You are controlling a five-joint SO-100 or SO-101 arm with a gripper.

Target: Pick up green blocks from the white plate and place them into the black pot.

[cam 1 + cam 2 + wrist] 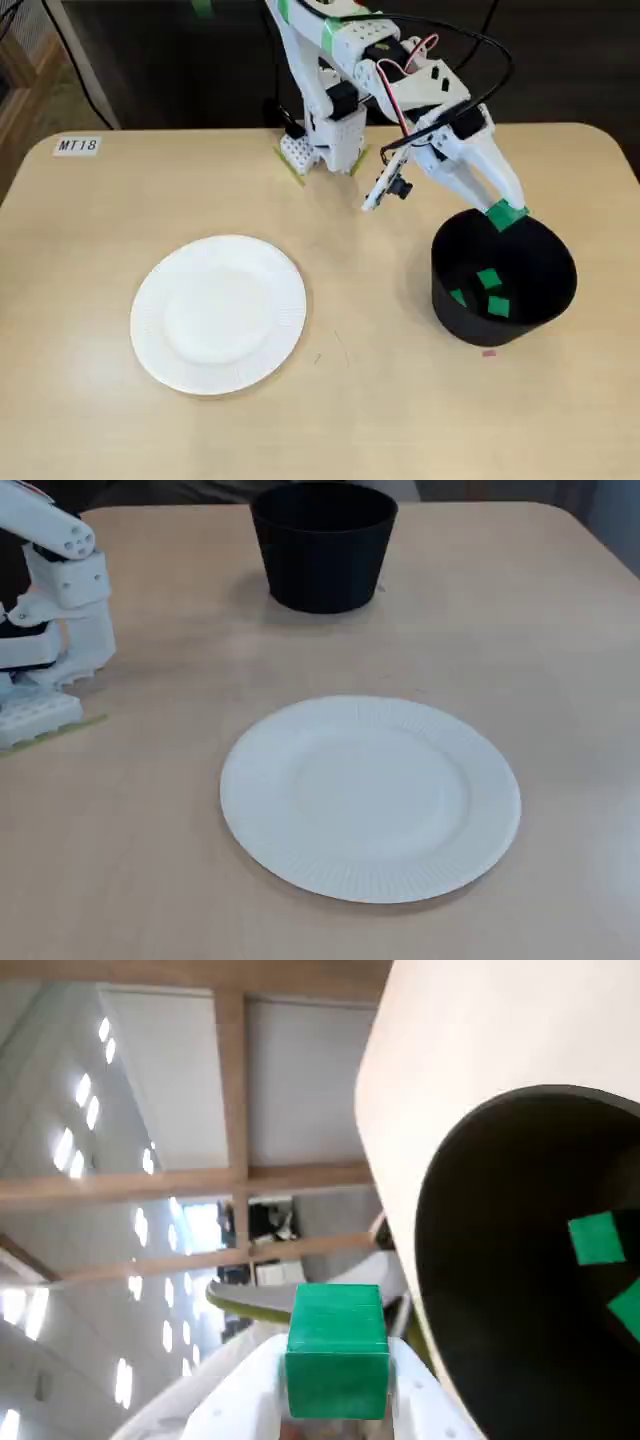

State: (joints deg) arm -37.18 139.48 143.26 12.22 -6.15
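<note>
Wrist view showed you the hand (337, 1385) clamped on a green block (337, 1350), one finger on each side of it. The black pot (500, 1290) lay to the right of the block, not squarely under it. In a fixed view the hand (504, 222) held that green block (507, 213) right at the far rim of the black pot (450, 305), which stood near the right edge of the worktop (100, 420). Three more green blocks (488, 281) lay inside the pot. The white paper plate (218, 313), left of the worktop's middle, was bare.

Your main risk, as I judged it, was letting go too soon. With the block over the rim and not the opening, it could strike the edge and bounce out toward the worktop's back edge. Pushing lower to correct could also make the fingers catch the pot wall and shove or tip the pot.

Several things you could not check. In a fixed view the black pot (320, 560) showed only its outside, and only the arm base (55, 600) was in frame, not the hand. The wrist view cut off the pot's right side, showing just two of the loose blocks. The block's height above the rim was hard to judge in any view.
</note>
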